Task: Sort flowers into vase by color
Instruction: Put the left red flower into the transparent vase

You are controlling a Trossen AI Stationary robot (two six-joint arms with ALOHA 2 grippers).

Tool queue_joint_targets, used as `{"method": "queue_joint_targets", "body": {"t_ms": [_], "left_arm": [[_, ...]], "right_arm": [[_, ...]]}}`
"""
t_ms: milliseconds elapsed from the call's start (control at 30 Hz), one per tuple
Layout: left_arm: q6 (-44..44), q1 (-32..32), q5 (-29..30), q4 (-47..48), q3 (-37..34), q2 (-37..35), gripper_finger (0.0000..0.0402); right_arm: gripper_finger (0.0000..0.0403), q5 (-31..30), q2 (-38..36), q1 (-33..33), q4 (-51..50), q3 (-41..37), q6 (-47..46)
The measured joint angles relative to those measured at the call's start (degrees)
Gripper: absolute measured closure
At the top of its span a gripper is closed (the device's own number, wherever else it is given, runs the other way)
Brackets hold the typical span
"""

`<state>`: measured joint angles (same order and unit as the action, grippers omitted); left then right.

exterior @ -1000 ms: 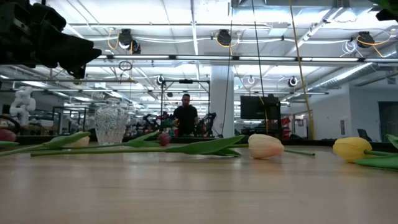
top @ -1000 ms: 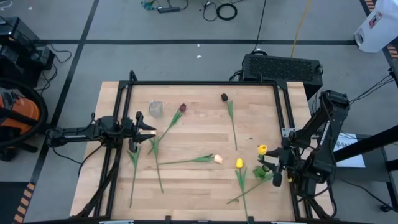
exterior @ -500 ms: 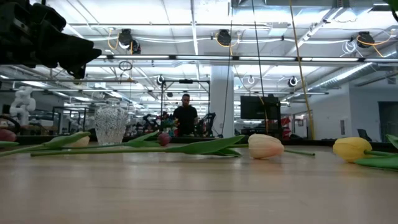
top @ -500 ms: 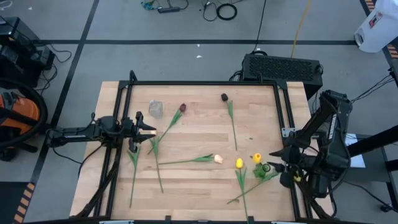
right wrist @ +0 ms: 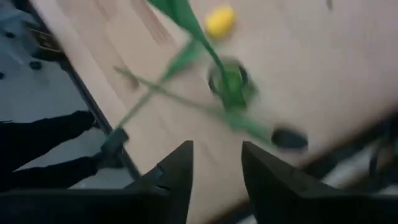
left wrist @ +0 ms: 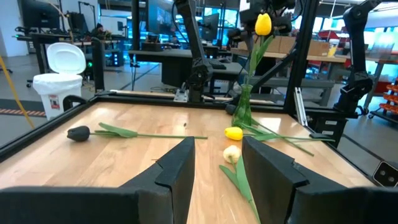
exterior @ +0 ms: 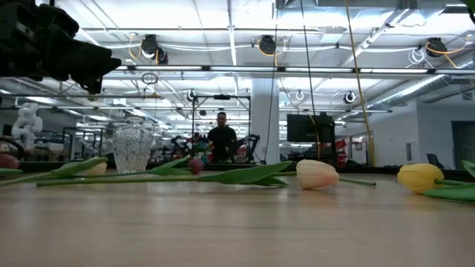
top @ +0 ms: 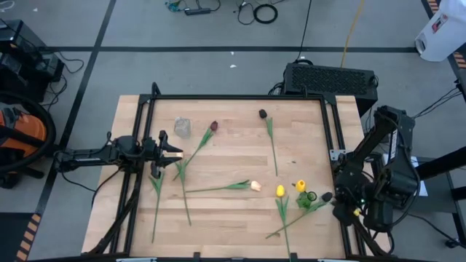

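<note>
Tulips lie flat on the wooden table: a dark red one (top: 214, 126), a near-black one (top: 263, 113), a cream one (top: 255, 185) and a yellow one (top: 279, 191). Another yellow tulip (top: 300, 185) stands with its stem in a small green vase (top: 312, 196) near the table's right edge. A clear glass vase (top: 182, 127) stands at far left. My right gripper (right wrist: 214, 165) is open above the green vase (right wrist: 230, 81), apart from it. My left gripper (left wrist: 217, 162) hovers open at the table's left edge (top: 171, 151).
Loose green stems and leaves (top: 156, 191) lie near my left gripper. A black frame rail (top: 329, 124) runs along the table's edges. A black box (top: 331, 78) sits behind the far right corner. A person (exterior: 221, 139) stands far off in the room.
My right gripper has drawn back from the yellow tulip toward the table's right and near edges. The tulip's head has shifted toward the near edge, and the flower now stands by itself in the green vase.
</note>
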<state>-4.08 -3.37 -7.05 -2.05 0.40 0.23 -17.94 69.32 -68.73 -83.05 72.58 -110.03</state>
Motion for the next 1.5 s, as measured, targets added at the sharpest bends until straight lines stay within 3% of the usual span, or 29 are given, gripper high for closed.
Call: {"method": "queue_joint_targets", "body": {"t_ms": [267,667,867,1000,1167,1300,1500], "left_arm": [[0.00,0.00,0.00,0.00,0.00,0.02,0.0260],[-0.01,-0.01,0.00,-0.02,0.00,0.00,0.0260],[-0.02,0.02,0.00,0.00,0.00,0.00,0.0260],[-0.02,0.01,0.00,-0.22,0.00,0.02,0.0260],[-0.02,0.01,0.00,-0.56,0.00,0.00,0.0260],[-0.02,0.00,0.00,-0.54,0.00,0.00,0.0260],[-0.07,0.01,0.00,-0.54,0.00,0.00,0.0260]], "right_arm": [[0.0394,1.91,3.06,1.49,3.63,0.00,-8.72],[0.0402,-0.66,3.17,9.56,14.14,0.09,-7.00],[0.0402,-17.52,3.18,10.81,17.16,6.52,2.30],[0.0402,-29.85,3.51,13.10,16.93,13.24,15.55],[0.0403,-37.81,3.32,19.35,15.27,19.81,31.94],[0.0403,-36.80,3.17,28.22,7.84,22.00,35.00],[0.0403,-22.80,3.21,42.42,-0.57,19.75,33.42]]}}
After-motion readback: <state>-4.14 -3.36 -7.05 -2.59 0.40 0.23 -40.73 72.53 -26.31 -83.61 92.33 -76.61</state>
